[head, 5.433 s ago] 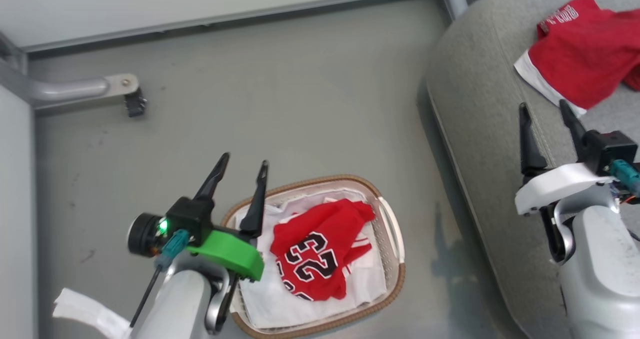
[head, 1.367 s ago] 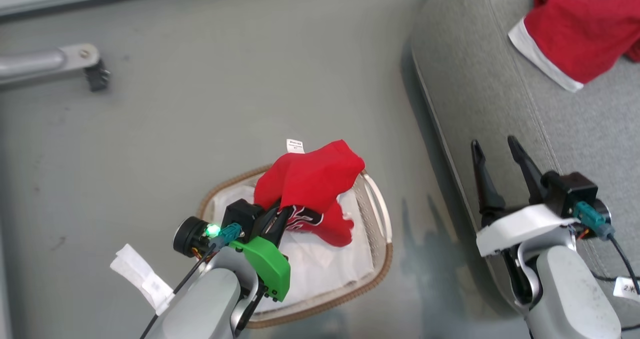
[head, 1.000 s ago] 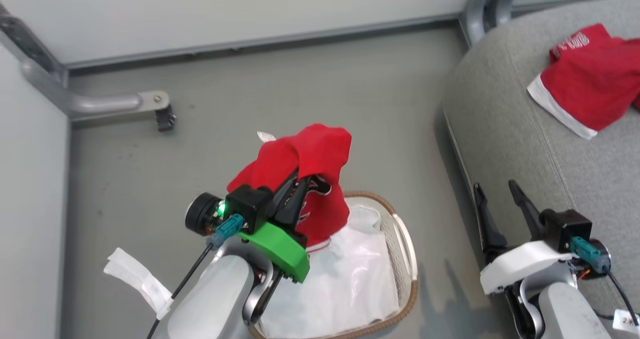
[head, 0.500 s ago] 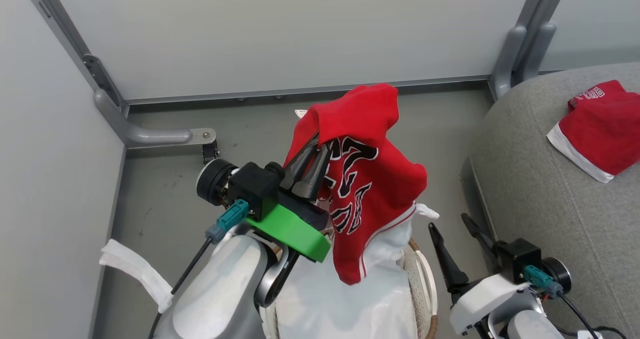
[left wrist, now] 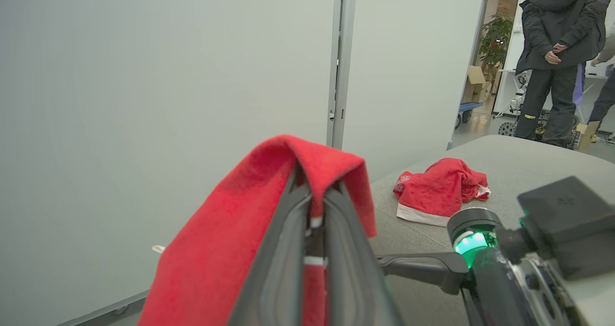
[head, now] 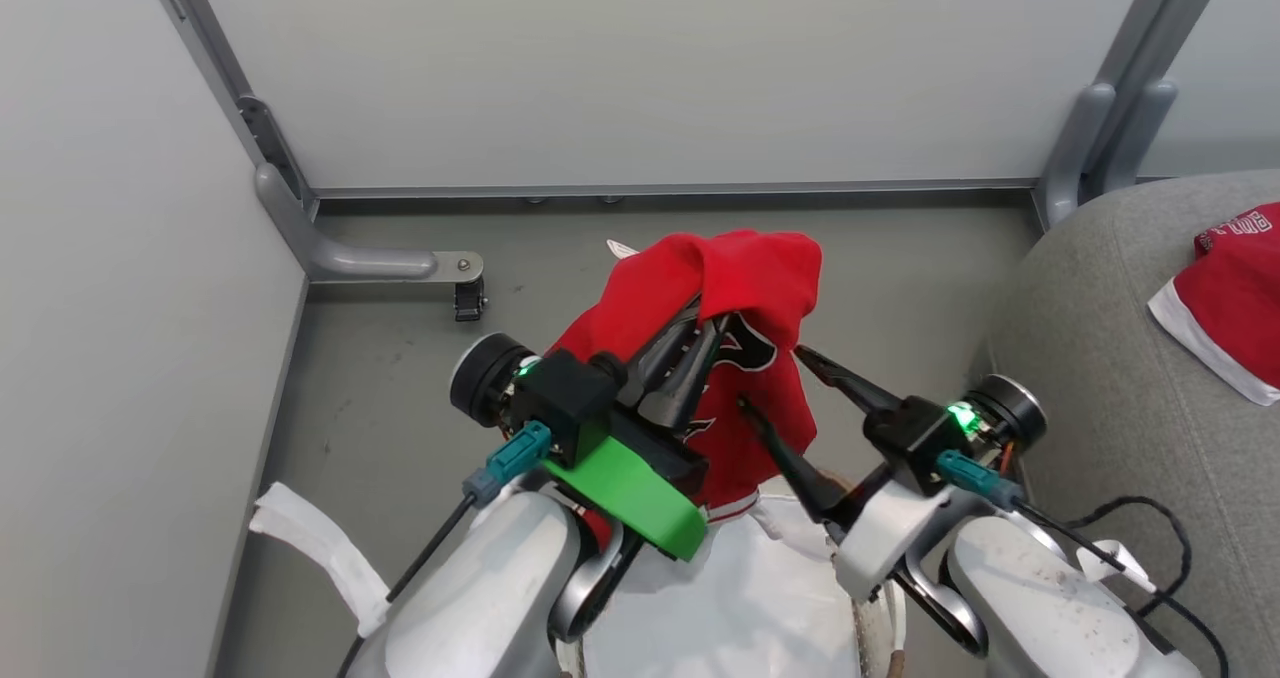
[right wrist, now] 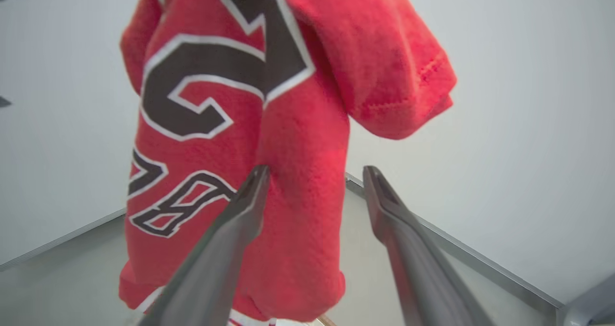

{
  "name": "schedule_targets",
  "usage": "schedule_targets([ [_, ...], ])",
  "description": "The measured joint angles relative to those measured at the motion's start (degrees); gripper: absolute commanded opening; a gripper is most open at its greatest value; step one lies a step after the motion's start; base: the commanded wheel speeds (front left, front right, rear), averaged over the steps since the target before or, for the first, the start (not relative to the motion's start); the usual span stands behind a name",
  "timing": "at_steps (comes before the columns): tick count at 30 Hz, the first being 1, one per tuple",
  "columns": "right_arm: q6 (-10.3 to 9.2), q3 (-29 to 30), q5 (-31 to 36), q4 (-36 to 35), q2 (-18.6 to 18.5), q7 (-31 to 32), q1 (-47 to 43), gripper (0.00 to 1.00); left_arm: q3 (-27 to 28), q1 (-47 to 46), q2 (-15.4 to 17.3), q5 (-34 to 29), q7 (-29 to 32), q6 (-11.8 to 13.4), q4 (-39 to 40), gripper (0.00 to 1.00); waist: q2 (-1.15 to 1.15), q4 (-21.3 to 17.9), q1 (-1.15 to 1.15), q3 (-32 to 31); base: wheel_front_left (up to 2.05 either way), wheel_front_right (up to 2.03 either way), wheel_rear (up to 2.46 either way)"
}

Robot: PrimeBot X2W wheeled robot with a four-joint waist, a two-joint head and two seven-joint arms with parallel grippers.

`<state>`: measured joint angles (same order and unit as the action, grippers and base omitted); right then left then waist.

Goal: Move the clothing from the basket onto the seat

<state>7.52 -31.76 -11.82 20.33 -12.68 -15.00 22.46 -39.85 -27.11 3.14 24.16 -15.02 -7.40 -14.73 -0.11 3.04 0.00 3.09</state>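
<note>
Jersey [head: 745, 278] hangs above basket [head: 885, 648], top fold pinched in my left gripper [head: 705, 320], jaws closed tight so it drapes clear. Right gripper [head: 770, 378] spread wide beside the cloth, gripping nothing, probably to take it over. Sofa [head: 1100, 358] beyond holds other jersey [head: 1235, 288].

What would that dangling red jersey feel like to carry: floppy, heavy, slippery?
Probably floppy: the jersey folds over the left gripper and hangs in loose drapes. Likely light, since one pinched fold carries it all. It might slip if tugged, as the right gripper is open.
</note>
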Motion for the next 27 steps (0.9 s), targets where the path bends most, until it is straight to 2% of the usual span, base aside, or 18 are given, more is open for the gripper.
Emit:
schedule_targets([
  [5, 0.00, -6.20, -3.87, 2.83, 0.93, 0.00, 4.31, 1.00, -2.53, -0.22, -0.12, 0.92, -0.01, 0.00, -0.02, 0.00, 0.00, 1.85, 0.00, 0.02, 0.00, 0.00, 0.00],
  [6, 0.00, -6.82, -4.57, 3.46, 1.43, 0.00, 4.85, 0.83, -2.89, -0.27, -0.15, 1.11, 0.00, 0.00, -0.07, 0.00, 0.00, 2.27, 0.00, 0.05, 0.00, 0.00, 0.00],
  [7, 0.00, -7.28, -4.99, 4.07, 1.79, -0.01, 5.31, 0.38, -3.11, -0.30, -0.15, 1.42, 0.00, 0.00, -0.15, 0.00, 0.00, 2.71, 0.00, 0.07, 0.00, 0.00, 0.00],
  [8, 0.00, -7.35, -5.31, 4.48, 2.04, 0.00, 5.54, 0.00, -3.33, -0.30, -0.15, 1.52, 0.00, 0.00, -0.24, 0.00, 0.00, 3.06, 0.00, 0.09, 0.00, 0.00, 0.00],
  [14, 0.00, -5.25, -6.37, 5.44, 3.47, 0.00, 5.10, 0.00, -2.76, -0.26, -0.16, 1.96, 0.00, 0.00, -1.02, 0.00, 0.00, 4.88, 0.00, 0.19, 0.00, 0.00, 0.00],
  [15, 0.00, -4.71, -6.38, 5.34, 3.54, 0.00, 4.64, 0.00, -2.37, -0.23, -0.16, 1.94, 0.00, 0.00, -1.24, 0.22, 0.00, 4.84, 0.00, 0.19, 0.00, 0.00, 0.00],
  [16, 0.00, -3.76, -6.38, 5.10, 3.59, -0.01, 3.88, 0.00, -1.91, -0.09, -0.19, 1.92, 0.00, 0.00, -1.48, 0.55, 0.00, 4.68, 0.00, 0.19, 0.00, 0.00, 0.00],
  [17, 0.00, -2.66, -6.41, 4.74, 3.66, -0.01, 3.06, 0.00, -1.35, 0.10, -0.20, 1.83, 0.00, 0.00, -1.70, 1.00, 0.00, 4.39, 0.00, 0.20, 0.00, 0.00, 0.00],
  [22, 0.00, 2.63, -6.41, 2.97, 3.48, 0.00, -1.32, 0.00, 0.43, 1.65, -0.20, 0.70, -0.02, 0.00, -2.68, 1.00, 0.00, 1.66, 0.00, 0.20, 0.00, 0.00, 0.00],
  [27, 0.00, 7.08, -5.84, 0.98, 2.56, 0.00, -4.68, 0.00, 2.71, 3.06, -0.25, -0.40, -0.11, 0.00, -3.87, 1.00, 0.00, -3.14, 0.00, 0.37, 0.00, 0.00, 0.00],
])
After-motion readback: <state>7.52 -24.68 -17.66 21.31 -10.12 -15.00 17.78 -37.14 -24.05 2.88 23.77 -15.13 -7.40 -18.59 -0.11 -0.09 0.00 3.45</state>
